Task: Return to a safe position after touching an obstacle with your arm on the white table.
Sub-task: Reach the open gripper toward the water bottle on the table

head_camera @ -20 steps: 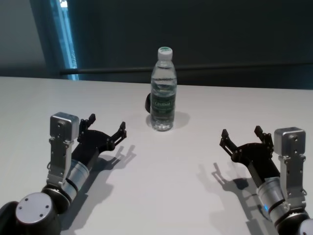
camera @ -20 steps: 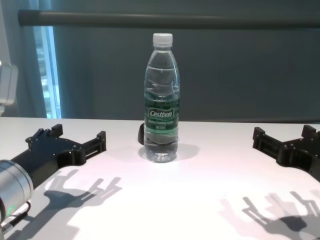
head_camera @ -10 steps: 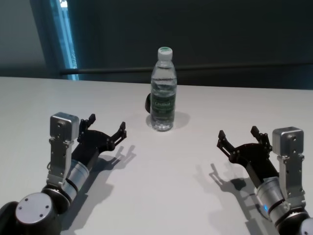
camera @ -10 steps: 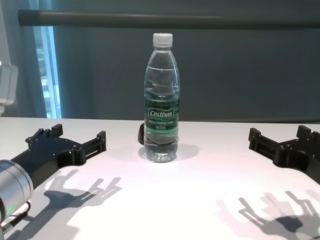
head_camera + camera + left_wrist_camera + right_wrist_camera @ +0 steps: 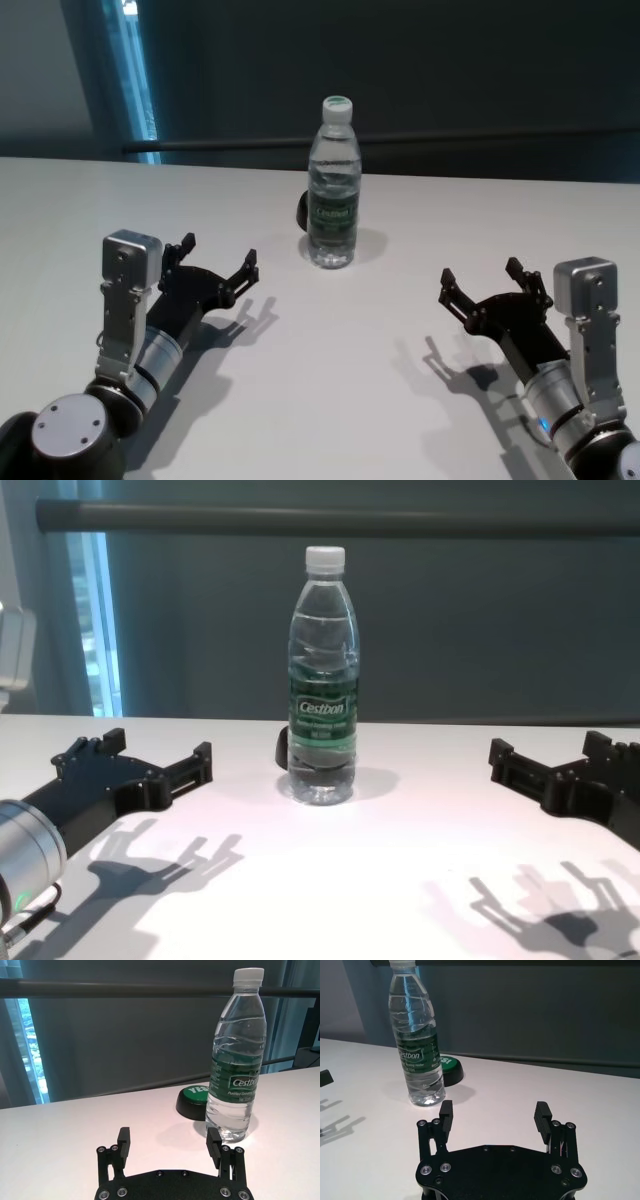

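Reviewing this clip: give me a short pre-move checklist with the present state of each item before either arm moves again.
1. Bottle upright on the table: ok.
2. Left gripper open, empty, apart from the bottle: ok.
3. Right gripper open, empty, apart from the bottle: ok.
4. Black-and-green button behind the bottle, clear of both grippers: ok.
5. Contact with the bottle already made: cannot tell.
6. Arms in their safe position: cannot tell.

Bottle [image 5: 333, 185] upright mid-table [image 5: 330, 400], round object [image 5: 192, 1100] just behind it, left pincer [image 5: 218, 259] and right pincer [image 5: 484, 284] flanking.
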